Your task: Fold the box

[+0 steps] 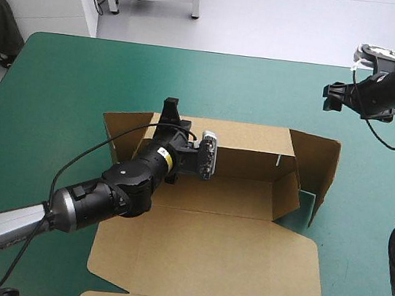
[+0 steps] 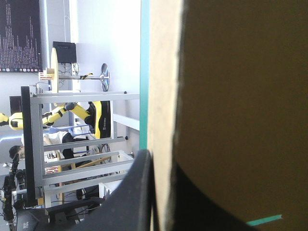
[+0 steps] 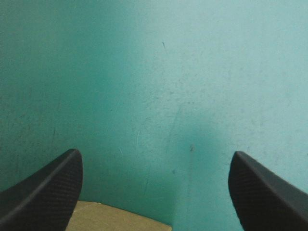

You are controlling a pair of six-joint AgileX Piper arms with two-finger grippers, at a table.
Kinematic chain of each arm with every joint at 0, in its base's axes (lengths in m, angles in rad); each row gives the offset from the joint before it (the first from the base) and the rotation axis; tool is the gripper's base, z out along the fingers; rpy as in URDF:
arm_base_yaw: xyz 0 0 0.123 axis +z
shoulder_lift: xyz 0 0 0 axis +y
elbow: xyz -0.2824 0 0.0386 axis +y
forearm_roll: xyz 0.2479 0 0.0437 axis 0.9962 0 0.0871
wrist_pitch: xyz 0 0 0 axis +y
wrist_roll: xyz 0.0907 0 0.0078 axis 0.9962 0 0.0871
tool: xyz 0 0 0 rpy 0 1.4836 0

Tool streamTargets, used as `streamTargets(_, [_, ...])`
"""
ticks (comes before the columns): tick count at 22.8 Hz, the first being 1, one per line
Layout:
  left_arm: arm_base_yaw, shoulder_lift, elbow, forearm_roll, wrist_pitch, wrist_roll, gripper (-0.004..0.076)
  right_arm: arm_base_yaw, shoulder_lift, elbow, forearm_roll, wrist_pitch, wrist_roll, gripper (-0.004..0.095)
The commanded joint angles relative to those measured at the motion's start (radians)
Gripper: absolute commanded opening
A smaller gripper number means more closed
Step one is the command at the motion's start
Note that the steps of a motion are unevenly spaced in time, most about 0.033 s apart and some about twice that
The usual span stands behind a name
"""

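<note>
The brown box (image 1: 241, 257) lies mid-desk, its lid flat toward the near edge, with its back wall (image 1: 248, 155) and both side flaps raised. The left fingers (image 1: 171, 109) are clamped on the back wall's top edge near its left end, the board pinched between them (image 2: 132, 197). The right fingers (image 1: 334, 93) hang spread apart (image 3: 48, 192) over the bare teal-green cover (image 1: 64, 100) near the desk's far right corner, apart from the right flap (image 1: 320, 173).

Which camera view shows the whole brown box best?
The high view: the box appears nearly whole, far wall raised, lid flat. The left wrist view shows only one wall edge-on between the jaws of the left gripper; the right wrist view shows just a corner of board under the open right gripper.
</note>
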Motion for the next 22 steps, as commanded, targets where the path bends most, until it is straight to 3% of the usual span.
streamTargets(1, [-0.011, -0.026, -0.018, -0.005, -0.031, -0.022, -0.0008, -0.005, -0.047, 0.006, 0.056, -0.018, -0.032, 0.0764])
streamTargets(10, [-0.011, -0.026, -0.018, -0.001, -0.031, -0.037, -0.0008, -0.005, -0.054, 0.127, 0.125, 0.012, -0.058, 0.0764])
streamTargets(17, [-0.011, -0.026, -0.018, 0.049, -0.024, -0.040, -0.0008, -0.005, -0.174, 0.371, 0.173, 0.010, -0.148, 0.0762])
streamTargets(19, [-0.011, -0.026, -0.018, 0.052, -0.016, -0.060, -0.0008, -0.005, -0.235, 0.467, 0.212, -0.042, -0.186, 0.0762])
streamTargets(22, [-0.011, -0.026, -0.018, 0.052, 0.002, -0.066, -0.0008, -0.005, -0.357, 0.638, 0.274, -0.208, -0.259, 0.0761])
